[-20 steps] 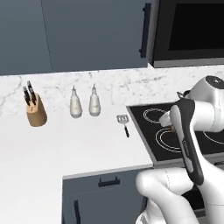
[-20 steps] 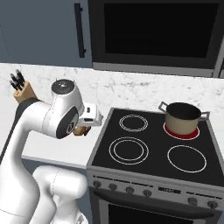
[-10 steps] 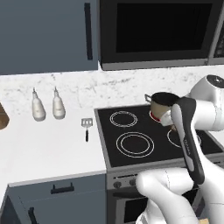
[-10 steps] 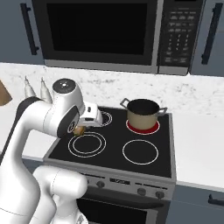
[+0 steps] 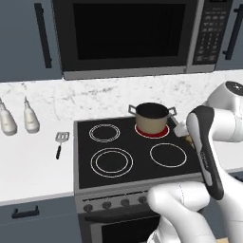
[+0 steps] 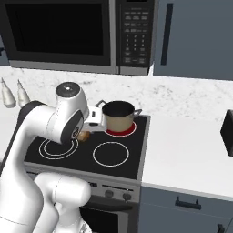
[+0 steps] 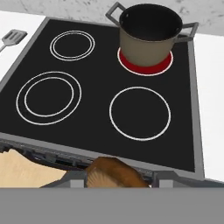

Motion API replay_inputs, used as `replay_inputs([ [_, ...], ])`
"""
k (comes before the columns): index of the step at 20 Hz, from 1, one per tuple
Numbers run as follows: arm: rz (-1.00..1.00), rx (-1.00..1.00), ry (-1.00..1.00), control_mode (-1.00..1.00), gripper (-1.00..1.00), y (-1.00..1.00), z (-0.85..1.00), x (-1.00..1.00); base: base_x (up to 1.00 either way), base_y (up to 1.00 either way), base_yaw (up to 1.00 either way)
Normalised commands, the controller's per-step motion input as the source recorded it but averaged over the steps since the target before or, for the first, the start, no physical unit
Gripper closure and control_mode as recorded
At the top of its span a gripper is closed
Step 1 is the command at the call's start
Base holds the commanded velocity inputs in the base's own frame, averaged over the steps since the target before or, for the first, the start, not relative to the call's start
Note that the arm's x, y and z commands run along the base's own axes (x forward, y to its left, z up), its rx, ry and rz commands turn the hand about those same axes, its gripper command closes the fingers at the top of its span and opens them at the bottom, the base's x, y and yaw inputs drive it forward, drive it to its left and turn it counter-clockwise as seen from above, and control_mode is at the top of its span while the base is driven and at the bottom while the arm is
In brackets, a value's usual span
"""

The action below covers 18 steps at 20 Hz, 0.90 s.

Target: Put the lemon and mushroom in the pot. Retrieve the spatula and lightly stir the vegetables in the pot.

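The claw (image 7: 114,183) is clamped on the brown mushroom (image 7: 114,174), up in the air over the front of the black stove (image 7: 100,109). The tan pot (image 7: 149,33) sits on the red back ring. The spatula (image 5: 60,142) lies on the white worktop (image 5: 33,161), just left of the stove.

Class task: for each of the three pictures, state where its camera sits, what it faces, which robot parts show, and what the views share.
Left base view: behind the arm's left, facing stove, pot, spatula; arm lower right.
Right base view: behind its right, facing the same stove; arm lower left.
Hand view: on the hand, over the stove; mushroom at the bottom.
Shared: the pot on the red burner.
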Motion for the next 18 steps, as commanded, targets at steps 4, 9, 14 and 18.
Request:
replay_inputs([
  [4,0.00,0.00,0.00,1.00,1.00,0.00,0.00,0.00,0.03,-0.12,0.00],
  [9,0.00,0.00,0.00,1.00,1.00,0.00,0.00,0.00,0.24,0.00,0.00],
  [14,0.00,0.03,-0.02,-1.00,1.00,0.00,0.00,0.43,0.09,0.00,0.00],
  [18,-0.02,0.07,0.00,-1.00,1.00,0.00,0.00,0.85,0.00,0.00,0.00],
])
